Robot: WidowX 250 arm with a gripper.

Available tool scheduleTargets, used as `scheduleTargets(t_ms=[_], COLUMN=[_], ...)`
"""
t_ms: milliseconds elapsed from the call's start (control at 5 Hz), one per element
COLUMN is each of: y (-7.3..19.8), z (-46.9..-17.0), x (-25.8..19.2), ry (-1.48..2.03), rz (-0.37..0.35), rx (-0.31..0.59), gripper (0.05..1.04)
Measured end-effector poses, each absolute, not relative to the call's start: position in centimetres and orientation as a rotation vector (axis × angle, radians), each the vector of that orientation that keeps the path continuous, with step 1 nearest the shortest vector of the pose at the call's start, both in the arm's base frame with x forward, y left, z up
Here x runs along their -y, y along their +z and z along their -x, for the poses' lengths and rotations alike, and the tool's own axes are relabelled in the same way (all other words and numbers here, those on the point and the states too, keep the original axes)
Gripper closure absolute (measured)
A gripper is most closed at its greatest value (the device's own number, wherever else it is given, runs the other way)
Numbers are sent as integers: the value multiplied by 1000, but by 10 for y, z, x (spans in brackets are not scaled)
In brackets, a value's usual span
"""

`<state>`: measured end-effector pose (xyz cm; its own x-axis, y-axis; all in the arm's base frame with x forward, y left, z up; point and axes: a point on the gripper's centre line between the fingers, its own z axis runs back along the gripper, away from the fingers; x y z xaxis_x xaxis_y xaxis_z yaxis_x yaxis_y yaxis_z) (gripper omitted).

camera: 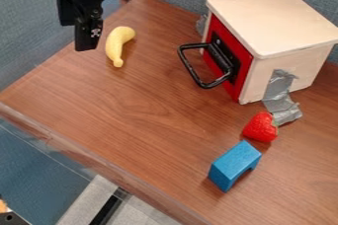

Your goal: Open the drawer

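Drawer facing left, handle slanting down rightward

Beside the black gripper, the banana is yellow. Right of it, the pale box bears a red front; below, the grained tabletop is brown.

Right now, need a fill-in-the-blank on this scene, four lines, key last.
The handle on the red drawer front is ____ in color.
The yellow fruit, upper left, is a ____.
The red fruit beside the blue block is a ____.
Silver ____ runs from the wooden box to the table.
Missing: black; banana; strawberry; tape.
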<state>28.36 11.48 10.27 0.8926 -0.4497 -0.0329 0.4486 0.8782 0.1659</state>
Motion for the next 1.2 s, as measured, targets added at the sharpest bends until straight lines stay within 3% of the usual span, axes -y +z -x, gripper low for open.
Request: scheduleTargets(t_ms=[400,1200], y=[94,95], z=[-292,-349], x=[-93,-29], ry=[-348,403], rz=[-126,-66], rx=[-35,111], gripper=[83,83])
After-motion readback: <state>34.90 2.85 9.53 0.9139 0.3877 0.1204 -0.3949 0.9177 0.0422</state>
